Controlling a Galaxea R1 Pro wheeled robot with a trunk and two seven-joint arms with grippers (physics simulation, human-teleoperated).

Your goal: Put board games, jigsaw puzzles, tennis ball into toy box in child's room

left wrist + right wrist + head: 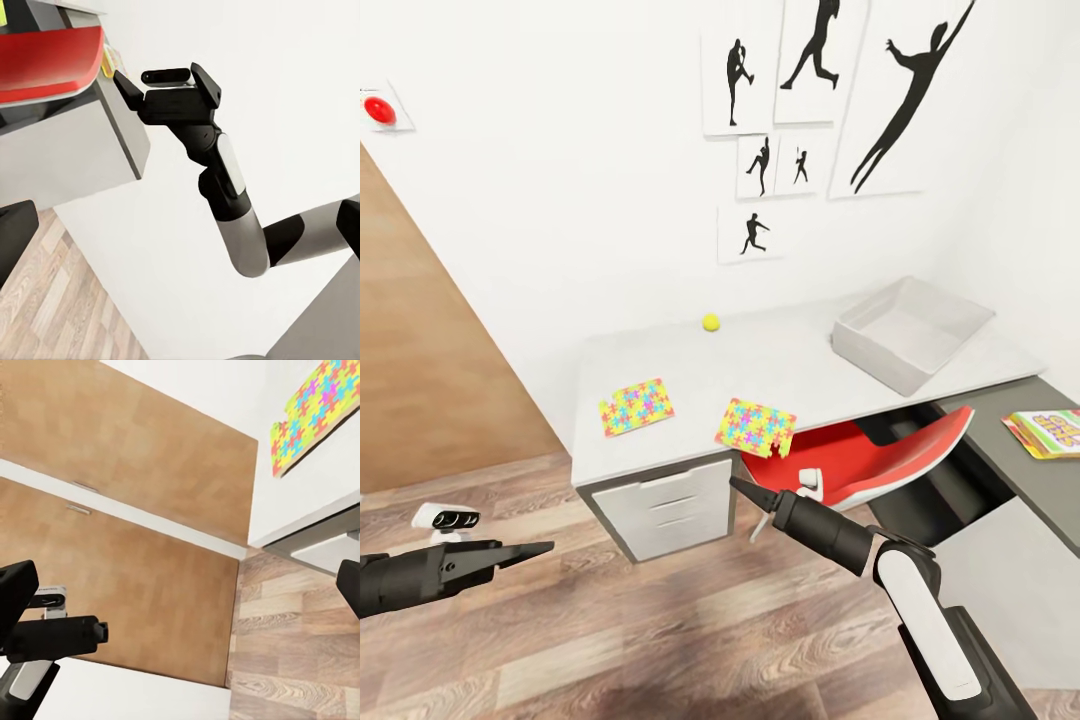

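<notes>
Both pincers (545, 547) (736, 484) seem open, empty; one jigsaw puzzle (755, 426) overhangs the table (800, 365) edge.

Board game (1050, 432): cut by right picture edge. Red chair (860, 465): partly hidden under table (780, 365). Wall pictures (830, 60): tops cropped.

You face a plain white wall (560, 200) hung with black sports-silhouette pictures (830, 90) above the long pale grey-topped table (790, 365). White drawer fronts (675, 505) sit under the table's left end, and a red-seated chair (860, 465) is tucked beneath it. Wood-plank floor (660, 630) spreads below; a brown wooden panel (430, 400) stands left of the table, a round red wall button (380, 110) above it.
</notes>
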